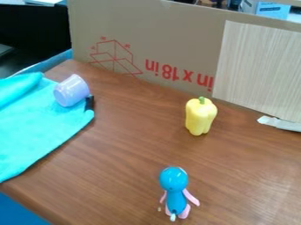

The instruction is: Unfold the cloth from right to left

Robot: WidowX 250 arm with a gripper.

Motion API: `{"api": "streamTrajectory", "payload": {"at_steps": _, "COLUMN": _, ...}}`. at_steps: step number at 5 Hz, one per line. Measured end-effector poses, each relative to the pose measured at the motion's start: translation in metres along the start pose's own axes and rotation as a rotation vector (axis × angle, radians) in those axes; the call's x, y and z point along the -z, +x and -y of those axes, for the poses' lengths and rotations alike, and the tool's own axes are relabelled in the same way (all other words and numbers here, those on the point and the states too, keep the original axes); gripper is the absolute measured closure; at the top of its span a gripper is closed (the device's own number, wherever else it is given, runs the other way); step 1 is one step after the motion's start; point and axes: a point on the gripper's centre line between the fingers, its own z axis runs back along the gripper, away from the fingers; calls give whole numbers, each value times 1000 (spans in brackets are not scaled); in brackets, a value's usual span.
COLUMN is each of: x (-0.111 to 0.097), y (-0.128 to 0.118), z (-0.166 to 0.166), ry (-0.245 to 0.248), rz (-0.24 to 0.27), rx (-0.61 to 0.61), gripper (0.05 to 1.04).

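A turquoise cloth (41,127) lies at the left side of the wooden table, running out of the camera view's left edge. Its upper left part is raised in a thick fold or roll, and the rest spreads fairly flat toward the table's front left edge. On its upper right part a light purple cup (71,91) rests tilted on its side. A small black object (89,103) lies right beside the cup at the cloth's right edge; what it is, I cannot tell.
A yellow bell pepper (200,116) stands right of the middle of the table (129,154). Nearer the front is a blue figure with pink limbs (174,189). A cardboard panel (159,26) walls off the back, with a torn strip (280,123) at its foot on the right.
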Motion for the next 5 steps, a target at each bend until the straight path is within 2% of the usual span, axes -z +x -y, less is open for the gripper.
{"api": "streamTrajectory", "payload": {"at_steps": 1, "x": 10, "y": -8, "z": 16, "ry": -6, "rz": -20, "rx": -54, "gripper": 258}}
{"api": "streamTrajectory", "payload": {"at_steps": 2, "x": -7, "y": 0, "z": 50, "ry": 75, "rz": 12, "rx": -51, "gripper": 84}}
{"api": "streamTrajectory", "payload": {"at_steps": 3, "x": -23, "y": -4, "z": 78, "ry": 112, "rz": 8, "rx": -79, "gripper": 83}}
{"api": "streamTrajectory", "payload": {"at_steps": 4, "x": -37, "y": 1, "z": 120, "ry": 163, "rz": -10, "rx": -91, "gripper": 83}}
{"api": "streamTrajectory", "payload": {"at_steps": 5, "x": -46, "y": 1, "z": 165, "ry": 250, "rz": -33, "rx": -108, "gripper": 83}}
